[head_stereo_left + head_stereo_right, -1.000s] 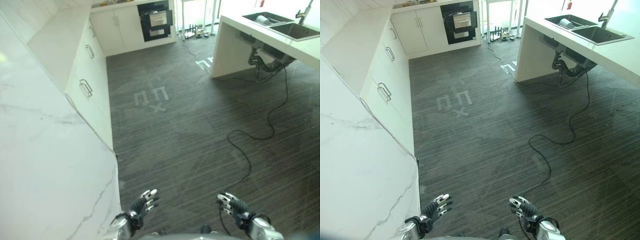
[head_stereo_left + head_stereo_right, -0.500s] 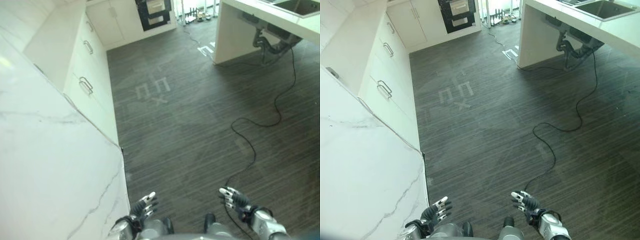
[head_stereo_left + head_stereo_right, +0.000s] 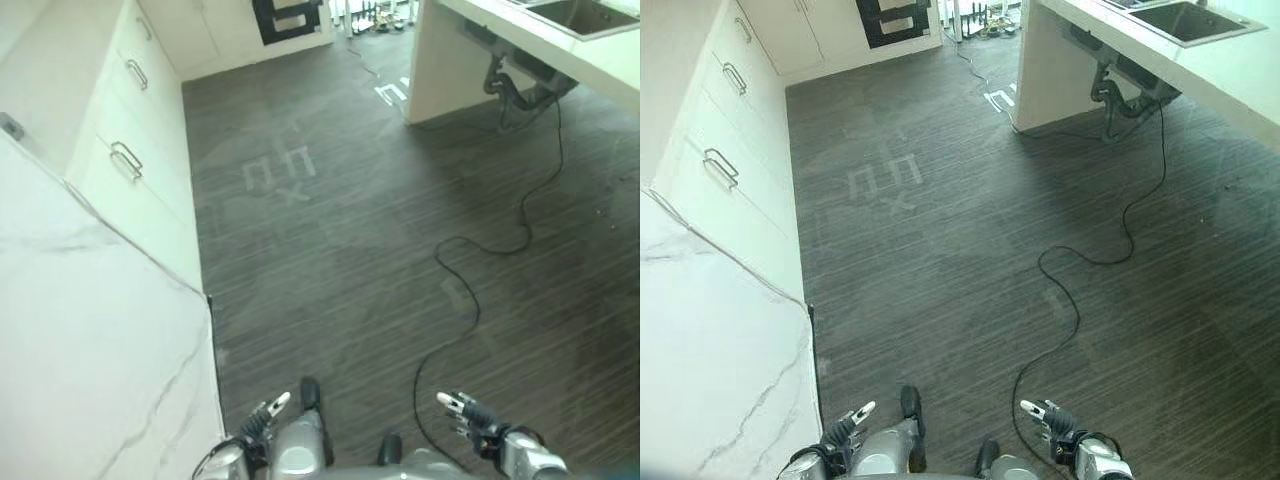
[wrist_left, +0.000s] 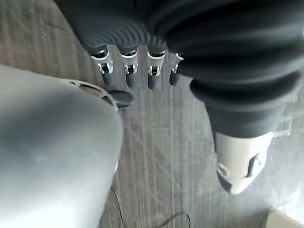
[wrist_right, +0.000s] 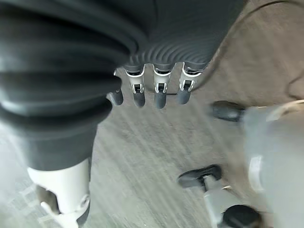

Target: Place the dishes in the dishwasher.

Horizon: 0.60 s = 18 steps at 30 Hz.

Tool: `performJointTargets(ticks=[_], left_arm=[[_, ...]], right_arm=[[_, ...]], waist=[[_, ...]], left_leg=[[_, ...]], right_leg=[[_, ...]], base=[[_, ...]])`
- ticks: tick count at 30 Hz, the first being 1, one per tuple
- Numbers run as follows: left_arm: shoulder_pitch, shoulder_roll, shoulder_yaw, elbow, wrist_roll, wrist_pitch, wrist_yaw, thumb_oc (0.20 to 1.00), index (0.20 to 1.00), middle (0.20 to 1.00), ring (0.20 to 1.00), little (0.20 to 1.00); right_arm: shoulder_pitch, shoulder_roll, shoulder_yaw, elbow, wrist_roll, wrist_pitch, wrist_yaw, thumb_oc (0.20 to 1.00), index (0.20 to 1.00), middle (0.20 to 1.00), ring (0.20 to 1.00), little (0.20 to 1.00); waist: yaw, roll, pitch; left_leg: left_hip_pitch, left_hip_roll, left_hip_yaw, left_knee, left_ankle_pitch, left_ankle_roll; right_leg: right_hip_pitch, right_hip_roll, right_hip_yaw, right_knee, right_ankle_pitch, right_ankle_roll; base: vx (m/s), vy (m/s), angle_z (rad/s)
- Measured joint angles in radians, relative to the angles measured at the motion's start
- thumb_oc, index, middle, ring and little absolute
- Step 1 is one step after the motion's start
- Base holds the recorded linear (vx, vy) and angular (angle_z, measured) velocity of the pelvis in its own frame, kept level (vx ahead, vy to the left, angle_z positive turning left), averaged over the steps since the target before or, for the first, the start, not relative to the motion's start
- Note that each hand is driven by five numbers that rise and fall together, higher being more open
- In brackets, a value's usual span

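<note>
Both hands hang low and empty, the left hand (image 3: 262, 417) and right hand (image 3: 470, 413) with fingers relaxed above the dark floor (image 3: 350, 250). No dishes are visible; the sink (image 3: 1185, 18) sits in the far worktop (image 3: 1240, 70). Judged step: walking there to fetch dishes.

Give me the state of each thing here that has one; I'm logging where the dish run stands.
Left hand: open, empty, low over the floor.
Right hand: open, empty, low over the floor.
Drawers: closed.
Oven: door shut.
Sink: no dishes visible in the part that shows.
</note>
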<state>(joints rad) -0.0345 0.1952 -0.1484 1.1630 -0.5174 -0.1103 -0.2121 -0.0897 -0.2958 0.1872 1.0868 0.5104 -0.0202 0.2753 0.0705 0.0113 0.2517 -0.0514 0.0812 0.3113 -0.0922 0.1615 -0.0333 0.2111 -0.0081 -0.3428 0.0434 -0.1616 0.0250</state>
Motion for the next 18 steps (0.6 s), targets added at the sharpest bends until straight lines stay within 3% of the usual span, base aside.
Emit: performJointTargets(ticks=[1, 2, 4, 5, 6, 7, 9, 11, 14, 16, 17, 18], left_arm=[[-0.004, 0.013, -0.018, 0.000, 0.012, 0.000, -0.007, 1.000, 1.000, 1.000, 1.000, 1.000], [-0.009, 0.021, -0.036, -0.001, 0.026, -0.001, -0.010, 1.000, 1.000, 1.000, 1.000, 1.000], [-0.013, 0.023, -0.061, -0.025, 0.032, -0.007, -0.026, 1.000, 1.000, 1.000, 1.000, 1.000], [-0.017, 0.037, -0.078, -0.037, 0.035, -0.010, -0.025, 1.000, 1.000, 1.000, 1.000, 1.000], [-0.031, 0.057, -0.098, -0.077, 0.037, -0.016, -0.022, 1.000, 1.000, 1.000, 1.000, 1.000], [-0.034, 0.064, -0.118, -0.094, 0.036, -0.031, -0.010, 1.000, 1.000, 1.000, 1.000, 1.000], [-0.041, 0.062, -0.120, -0.109, 0.036, -0.043, -0.006, 1.000, 1.000, 1.000, 1.000, 1.000], [-0.028, 0.061, -0.119, -0.119, 0.039, -0.041, -0.002, 1.000, 1.000, 1.000, 1.000, 1.000], [-0.012, 0.064, -0.116, -0.144, 0.039, -0.040, 0.004, 1.000, 1.000, 1.000, 1.000, 1.000], [-0.004, 0.069, -0.116, -0.141, 0.039, -0.037, 0.004, 1.000, 1.000, 1.000, 1.000, 1.000], [-0.002, 0.067, -0.116, -0.140, 0.039, -0.036, 0.005, 1.000, 1.000, 1.000, 1.000, 1.000], [0.004, 0.064, -0.116, -0.137, 0.041, -0.040, 0.004, 1.000, 1.000, 1.000, 1.000, 1.000]], right_arm=[[0.009, 0.011, 0.001, -0.005, 0.018, -0.016, -0.006, 1.000, 1.000, 1.000, 1.000, 1.000], [0.022, 0.016, 0.002, -0.020, 0.023, -0.024, -0.011, 1.000, 1.000, 1.000, 1.000, 1.000], [0.029, 0.013, 0.001, -0.079, 0.048, -0.037, -0.028, 1.000, 1.000, 1.000, 1.000, 1.000], [0.037, 0.021, 0.003, -0.113, 0.063, -0.047, -0.035, 1.000, 1.000, 1.000, 1.000, 1.000], [0.037, 0.031, 0.012, -0.136, 0.064, -0.064, -0.044, 1.000, 1.000, 1.000, 1.000, 1.000], [0.024, 0.031, 0.017, -0.136, 0.064, -0.069, -0.046, 1.000, 1.000, 1.000, 1.000, 1.000], [0.004, 0.030, 0.019, -0.137, 0.064, -0.079, -0.047, 1.000, 1.000, 1.000, 1.000, 1.000], [0.003, 0.028, 0.017, -0.155, 0.063, -0.082, -0.047, 1.000, 1.000, 1.000, 1.000, 1.000], [0.027, 0.013, 0.010, -0.177, 0.063, -0.082, -0.046, 1.000, 1.000, 1.000, 1.000, 1.000], [0.037, 0.013, -0.011, -0.177, 0.064, -0.082, -0.045, 1.000, 1.000, 1.000, 1.000, 1.000], [0.039, 0.013, -0.017, -0.175, 0.064, -0.082, -0.045, 1.000, 1.000, 1.000, 1.000, 1.000], [0.045, 0.022, -0.047, -0.174, 0.064, -0.084, -0.038, 1.000, 1.000, 1.000, 1.000, 1.000]], waist=[[0.003, -0.023, -0.010], [-0.003, -0.047, -0.024], [-0.020, -0.027, -0.036], [-0.036, -0.031, -0.037], [-0.046, -0.033, -0.039], [-0.045, -0.012, -0.037], [-0.055, 0.019, -0.024], [-0.071, 0.036, -0.012], [-0.099, 0.020, -0.010], [-0.100, -0.006, -0.003], [-0.106, -0.020, 0.001], [-0.119, -0.038, 0.002]], left_leg=[[0.026, -0.032, 0.003, 0.025, 0.009, 0.077], [0.026, -0.068, -0.003, 0.057, -0.038, 0.104], [0.084, -0.105, -0.010, 0.032, -0.065, 0.144], [0.104, -0.129, -0.029, 0.028, -0.068, 0.153], [0.128, -0.163, -0.047, 0.026, -0.097, 0.189], [0.137, -0.165, -0.051, 0.018, -0.107, 0.196], [0.160, -0.160, -0.061, 0.009, -0.130, 0.193], [0.192, -0.151, -0.051, 0.008, -0.150, 0.168], [0.230, -0.153, -0.029, 0.008, -0.197, 0.122], [0.257, -0.174, -0.021, 0.008, -0.226, 0.116], [0.272, -0.182, -0.020, 0.009, -0.241, 0.120], [0.278, -0.192, -0.025, 0.033, -0.282, 0.102]], right_leg=[[0.005, -0.043, -0.005, 0.077, -0.056, 0.024], [-0.021, -0.093, -0.005, 0.197, -0.100, 0.025], [-0.156, -0.182, 0.020, 0.556, -0.070, 0.047], [-0.223, -0.225, 0.040, 0.718, -0.029, 0.068], [-0.340, -0.259, 0.088, 0.914, -0.001, 0.103], [-0.398, -0.258, 0.085, 0.943, -0.018, 0.104], [-0.457, -0.221, 0.080, 0.874, -0.047, 0.106], [-0.476, -0.191, 0.045, 0.669, -0.063, 0.087], [-0.535, -0.194, 0.010, 0.407, -0.007, 0.089], [-0.547, -0.207, 0.000, 0.191, 0.084, 0.131], [-0.552, -0.219, 0.002, 0.155, 0.115, 0.142], [-0.550, -0.247, 0.002, 0.139, 0.144, 0.164]], base=[[0.31, 0.406, 0.15], [0.19, 0.271, 0.22], [0.19, 0.275, 0.31], [0.17, 0.218, 0.51], [0.20, 0.136, 0.46], [0.20, 0.014, 0.34], [0.20, -0.044, 0.07], [0.22, -0.072, -0.03], [0.30, -0.142, 0.03], [0.50, -0.220, -0.17], [0.46, -0.226, -0.08], [0.29, -0.186, -0.09]])
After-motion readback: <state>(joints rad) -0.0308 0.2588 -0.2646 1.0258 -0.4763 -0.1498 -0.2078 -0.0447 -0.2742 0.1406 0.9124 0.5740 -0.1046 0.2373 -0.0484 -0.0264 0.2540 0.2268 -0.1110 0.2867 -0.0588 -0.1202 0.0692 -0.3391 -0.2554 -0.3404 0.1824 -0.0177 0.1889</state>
